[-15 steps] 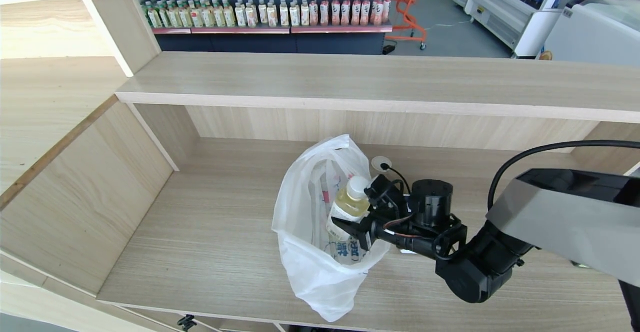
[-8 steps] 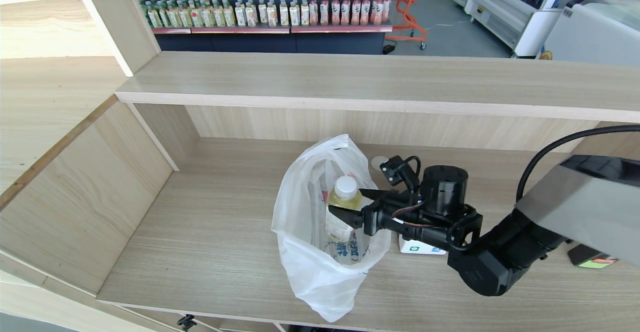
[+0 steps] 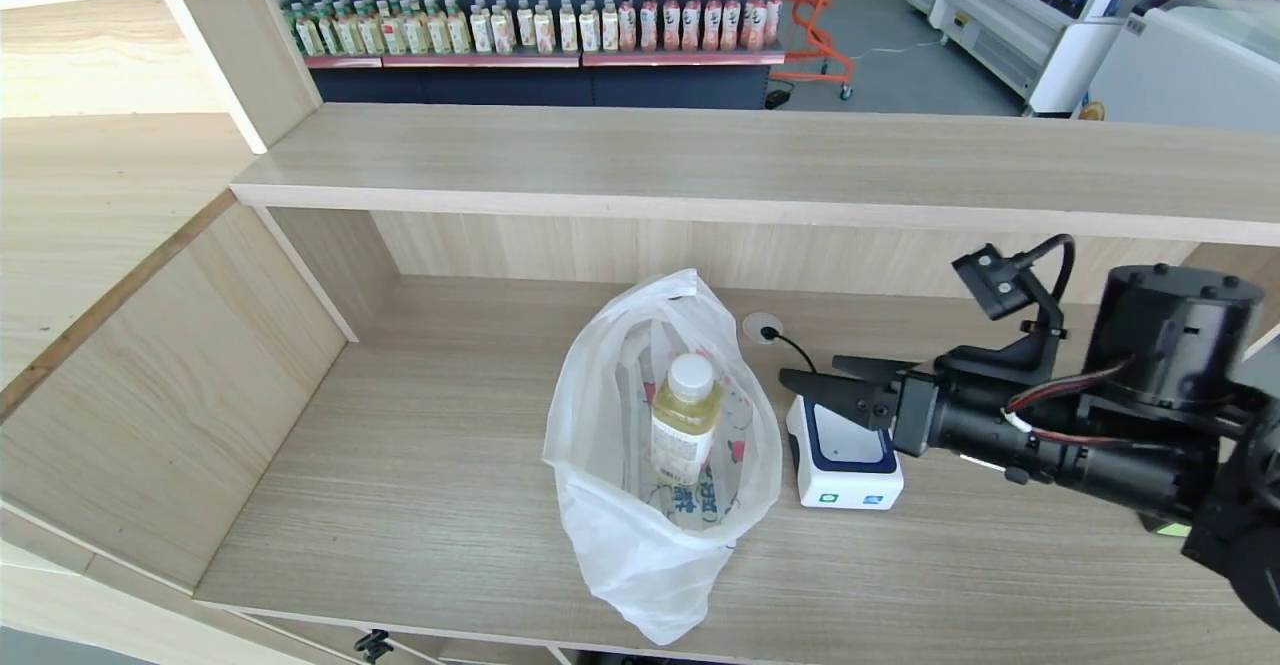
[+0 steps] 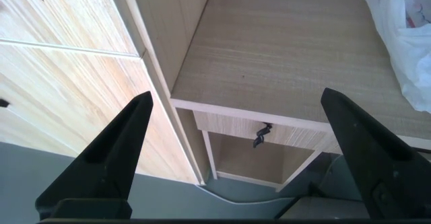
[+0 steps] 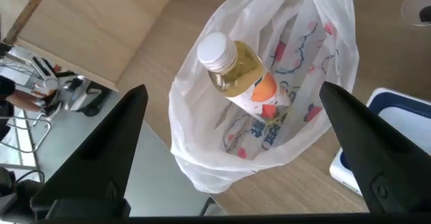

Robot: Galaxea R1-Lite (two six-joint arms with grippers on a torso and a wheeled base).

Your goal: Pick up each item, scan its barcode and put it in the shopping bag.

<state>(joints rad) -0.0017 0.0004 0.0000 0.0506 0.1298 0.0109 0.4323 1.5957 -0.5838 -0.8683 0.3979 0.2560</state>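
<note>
A bottle (image 3: 686, 417) of yellow drink with a white cap stands tilted inside the white plastic shopping bag (image 3: 640, 505) on the wooden counter; the right wrist view looks down on the bottle (image 5: 239, 72) in the bag (image 5: 202, 157). My right gripper (image 3: 815, 377) hangs open and empty to the right of the bag, above the white and blue barcode scanner (image 3: 843, 455). My left gripper (image 4: 236, 150) is open and empty, off the counter's front left corner, with the bag's edge (image 4: 407, 42) far from it.
A raised wooden ledge (image 3: 760, 160) runs along the back of the counter, and a side wall (image 3: 170, 385) closes its left. A cable port (image 3: 762, 328) sits behind the scanner. A small dark object (image 3: 1165, 525) lies under my right arm.
My right gripper let go of the bottle and pulled back to the right, away from the bag. The bottle now stands in the bag on its own, and the scanner is uncovered.
</note>
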